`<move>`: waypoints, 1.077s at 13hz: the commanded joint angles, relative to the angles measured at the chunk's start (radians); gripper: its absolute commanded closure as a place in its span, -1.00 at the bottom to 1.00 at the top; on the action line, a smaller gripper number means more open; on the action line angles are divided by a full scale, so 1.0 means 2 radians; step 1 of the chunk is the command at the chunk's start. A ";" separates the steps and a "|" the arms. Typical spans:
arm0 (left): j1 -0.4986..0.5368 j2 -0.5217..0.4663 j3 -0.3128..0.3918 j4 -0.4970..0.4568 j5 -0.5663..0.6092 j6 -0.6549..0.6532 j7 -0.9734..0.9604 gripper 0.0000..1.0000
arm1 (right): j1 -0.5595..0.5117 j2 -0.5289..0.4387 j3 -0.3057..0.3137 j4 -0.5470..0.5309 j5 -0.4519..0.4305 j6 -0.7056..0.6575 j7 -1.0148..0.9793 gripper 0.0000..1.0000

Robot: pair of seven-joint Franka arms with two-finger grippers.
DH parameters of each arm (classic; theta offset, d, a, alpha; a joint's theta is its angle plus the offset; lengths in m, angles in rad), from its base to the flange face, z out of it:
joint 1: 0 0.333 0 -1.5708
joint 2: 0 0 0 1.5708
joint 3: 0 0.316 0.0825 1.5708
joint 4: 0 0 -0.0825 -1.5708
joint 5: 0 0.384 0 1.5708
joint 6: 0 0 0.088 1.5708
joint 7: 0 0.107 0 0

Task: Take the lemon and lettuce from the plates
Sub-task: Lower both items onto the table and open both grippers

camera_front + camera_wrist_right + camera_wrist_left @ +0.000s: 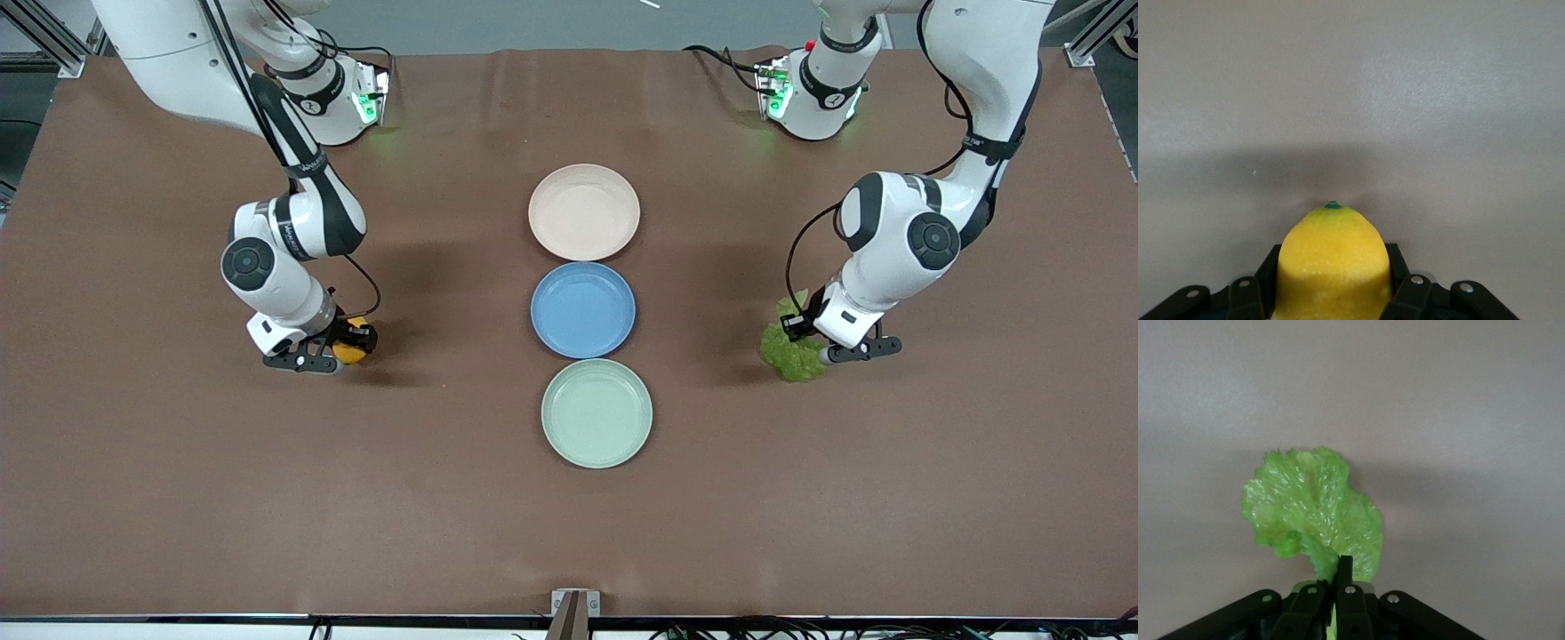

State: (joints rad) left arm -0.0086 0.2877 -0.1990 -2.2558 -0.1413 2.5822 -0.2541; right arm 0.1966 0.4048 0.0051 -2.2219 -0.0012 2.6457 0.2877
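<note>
My right gripper [342, 352] is shut on the yellow lemon [353, 349] and holds it low over the brown cloth toward the right arm's end of the table. In the right wrist view the lemon [1333, 257] fills the space between the fingers [1401, 293]. My left gripper [813, 348] is shut on the green lettuce [789, 354], low over the cloth toward the left arm's end. In the left wrist view the gripper [1338, 572] pinches the leaf [1313, 513] at its stem end. The beige-pink plate [584, 212] and the mint green plate [597, 412] lie empty mid-table.
A blue plate [582, 309], also empty, lies between the two pale plates; the three form a row down the table's middle. The beige-pink one is farthest from the front camera and the mint green one nearest. Brown cloth [178, 489] covers the table.
</note>
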 commanded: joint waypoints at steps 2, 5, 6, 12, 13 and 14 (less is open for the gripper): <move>0.010 -0.008 -0.004 -0.022 -0.004 0.011 0.025 0.92 | -0.028 -0.001 0.010 -0.018 -0.004 0.009 -0.041 0.98; 0.014 -0.008 -0.004 -0.026 -0.004 0.011 0.043 0.79 | -0.031 -0.001 0.009 -0.018 -0.004 0.005 -0.045 -0.15; 0.014 -0.009 -0.004 -0.025 -0.004 0.011 0.046 0.23 | -0.032 -0.001 0.010 -0.016 -0.004 0.005 -0.044 -0.99; 0.032 -0.065 -0.003 -0.014 -0.004 -0.036 0.063 -0.99 | -0.056 -0.050 0.010 0.081 -0.004 -0.179 -0.081 -1.00; 0.032 -0.076 -0.001 -0.012 -0.004 -0.049 0.065 -0.99 | -0.073 -0.063 0.010 0.107 -0.004 -0.229 -0.111 -1.00; 0.033 -0.089 0.001 -0.011 -0.003 -0.069 0.068 -0.99 | -0.090 -0.071 0.009 0.138 -0.003 -0.284 -0.142 -1.00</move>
State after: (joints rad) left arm 0.0518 0.1793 -0.1986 -2.2683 -0.1413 2.5127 -0.1437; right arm 0.0999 0.3248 0.0056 -2.0231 -0.0013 2.2408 0.1070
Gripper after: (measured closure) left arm 0.053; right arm 0.000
